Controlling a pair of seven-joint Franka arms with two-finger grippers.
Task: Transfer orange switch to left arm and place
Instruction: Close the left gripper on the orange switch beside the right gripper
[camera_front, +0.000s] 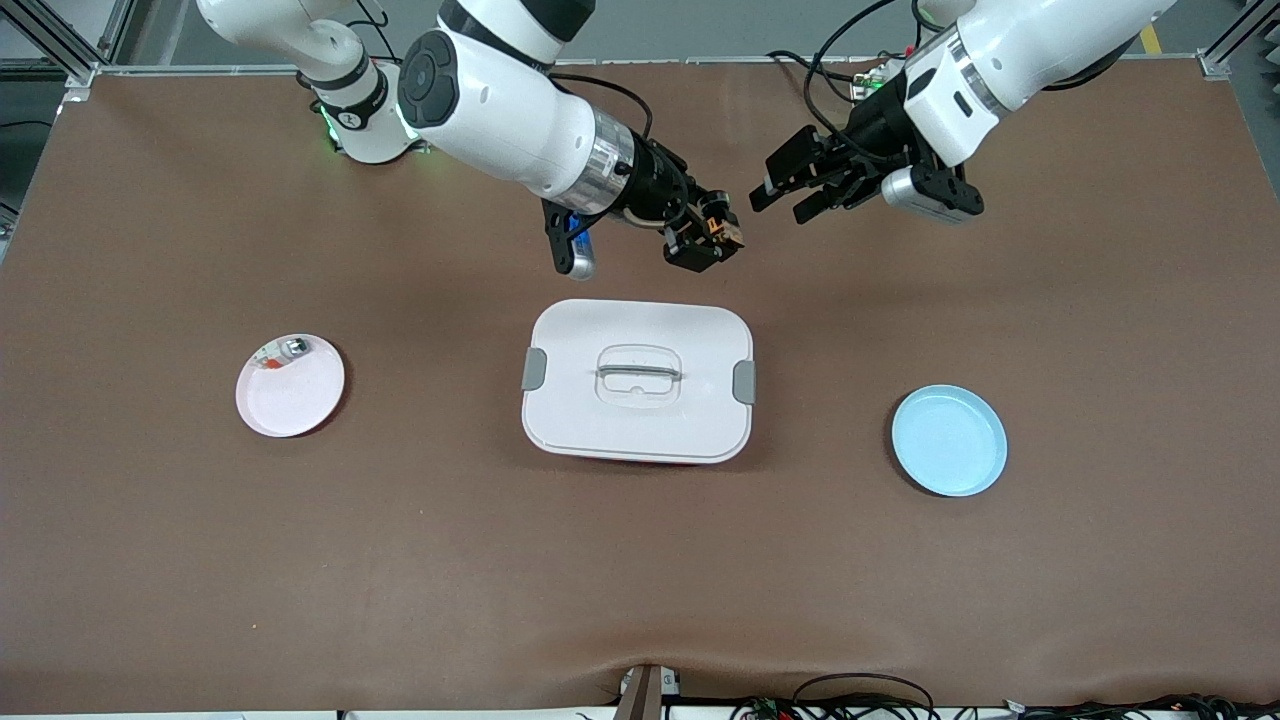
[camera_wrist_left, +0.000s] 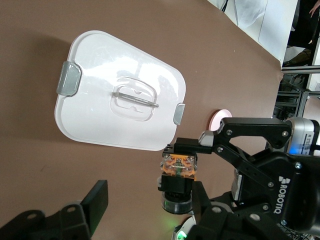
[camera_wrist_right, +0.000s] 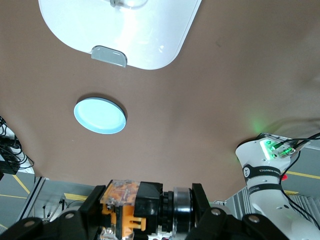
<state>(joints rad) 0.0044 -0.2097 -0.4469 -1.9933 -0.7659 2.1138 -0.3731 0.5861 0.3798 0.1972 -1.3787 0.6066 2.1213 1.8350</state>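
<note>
My right gripper (camera_front: 708, 238) hangs over the brown table between the box (camera_front: 637, 380) and the arms' bases. It is shut on the orange switch (camera_front: 716, 229), which it grips end to end, the orange body (camera_wrist_right: 125, 207) at one finger and the round black button at the other. My left gripper (camera_front: 785, 200) is open in the air close beside the switch, not touching it. In the left wrist view the switch (camera_wrist_left: 178, 172) shows by the right gripper (camera_wrist_left: 192, 175), and one left finger (camera_wrist_left: 95, 200) stands wide of it. The white box (camera_wrist_left: 120, 100) is closed.
A pink plate (camera_front: 290, 385) holding a small silver-and-white piece lies toward the right arm's end of the table. A blue plate (camera_front: 948, 440) lies toward the left arm's end. Cables run along the table edge nearest the front camera.
</note>
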